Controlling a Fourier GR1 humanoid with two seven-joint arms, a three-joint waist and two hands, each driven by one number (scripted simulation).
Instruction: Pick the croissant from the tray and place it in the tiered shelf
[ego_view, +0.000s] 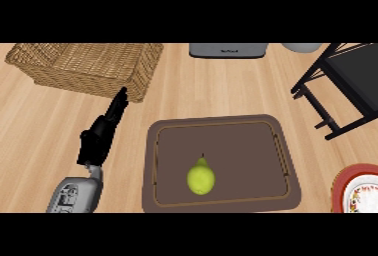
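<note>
One view only, from the head, looking steeply down on the wooden tabletop (221, 90). Near the middle lies a brown tray (166, 200), and the single item on it is a yellow-green pear (200, 177) with a short stem — no croissant shows anywhere, on the tray or off it. At the upper right stands the black tiered shelf (347, 85), well apart from the tray. A wicker basket (88, 67) sits at the upper left, a grey appliance (227, 50) at the top edge, and a red-rimmed plate (358, 192) at the lower right corner.

Left of the tray, the left hand (100, 137) rests with its fingers (119, 102) straight and held together, pointing toward the basket and touching nothing. The right hand is out of sight.

My worry is the mismatch — the task names a croissant, yet only a pear is there to pick. A rounded, tapered fruit may roll under a closing hand, and the shelf's dark bars could catch it on the way in.
</note>
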